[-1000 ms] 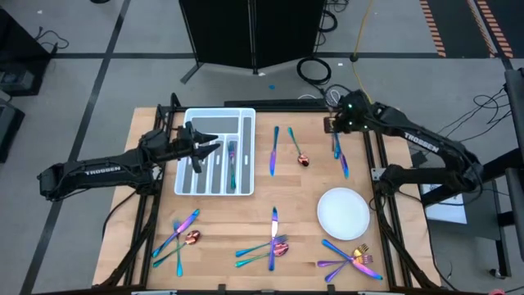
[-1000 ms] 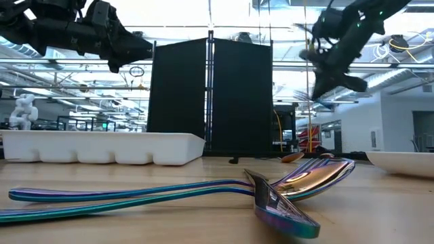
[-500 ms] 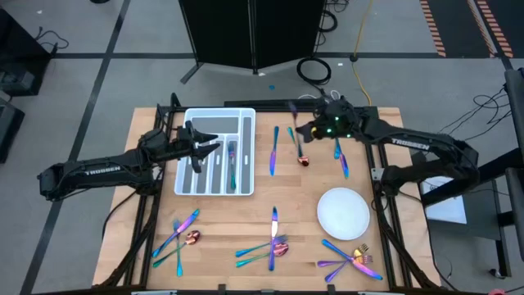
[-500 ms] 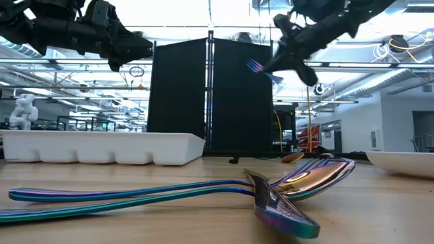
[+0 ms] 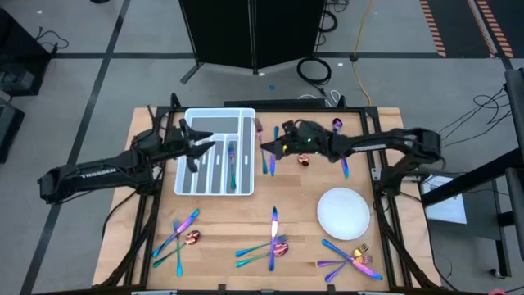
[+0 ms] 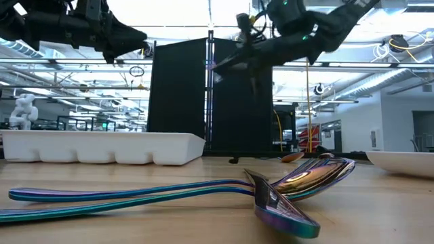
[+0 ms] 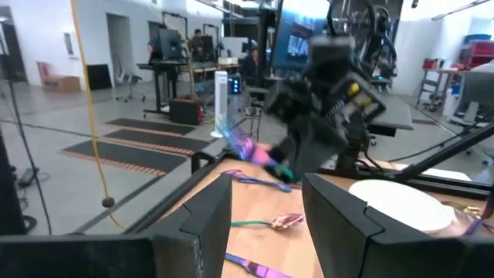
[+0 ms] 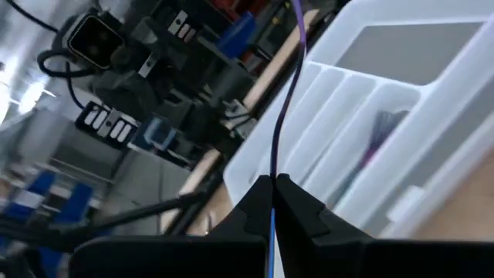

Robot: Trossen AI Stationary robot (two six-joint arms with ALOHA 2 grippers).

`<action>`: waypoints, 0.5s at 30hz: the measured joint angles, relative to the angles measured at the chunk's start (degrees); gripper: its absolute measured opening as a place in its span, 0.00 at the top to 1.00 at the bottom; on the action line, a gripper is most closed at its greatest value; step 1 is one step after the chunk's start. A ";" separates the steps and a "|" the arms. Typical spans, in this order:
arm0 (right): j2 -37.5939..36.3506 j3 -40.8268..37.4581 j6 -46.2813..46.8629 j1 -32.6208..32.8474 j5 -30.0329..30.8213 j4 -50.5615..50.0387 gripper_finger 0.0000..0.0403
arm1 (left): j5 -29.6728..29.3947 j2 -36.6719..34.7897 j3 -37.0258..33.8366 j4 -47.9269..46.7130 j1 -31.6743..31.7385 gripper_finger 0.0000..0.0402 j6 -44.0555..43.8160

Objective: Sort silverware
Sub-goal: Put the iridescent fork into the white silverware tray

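**Q:** Silverware first: where is it, starting from the near edge of the table?

**A:** Iridescent pieces lie in loose groups along the near edge: a fork and spoon [image 5: 182, 233] at the near left, a crossed knife, fork and spoon [image 5: 273, 243] in the middle, and another cluster [image 5: 350, 260] at the near right, just in front of a round white plate [image 5: 343, 211] that has nothing on it. Farther back, a spoon [image 5: 300, 151] and more pieces lie loose between the tray and the right arm.

**Q:** What are the arms doing?

**A:** The right gripper [image 8: 272, 191] is in the air just beside the white divided tray [image 5: 188, 188], its fingers clamped on one slim piece [image 8: 284, 108] that runs alongside the tray. The left gripper [image 5: 205, 146] waits above the tray with its fingers [image 7: 207, 220] apart and nothing between them.

**Q:** How should this step be done well?

**A:** Probably by keeping the piece parallel to the long slots, centring it over the matching slot, lowering it, then letting go.

**Q:** What is in the tray?

**A:** One piece lies in a long slot toward the right arm; which kind, I cannot tell. The other compartments look bare.
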 joint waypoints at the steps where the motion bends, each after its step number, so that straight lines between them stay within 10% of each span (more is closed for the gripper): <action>1: 1.58 0.00 0.93 0.48 0.86 2.44 1.00 | -0.25 -0.71 0.00 -0.24 0.04 0.60 0.09; 15: 17.91 11.74 5.15 3.71 5.57 6.17 1.00 | -1.34 -3.58 0.00 -0.43 0.58 0.60 0.54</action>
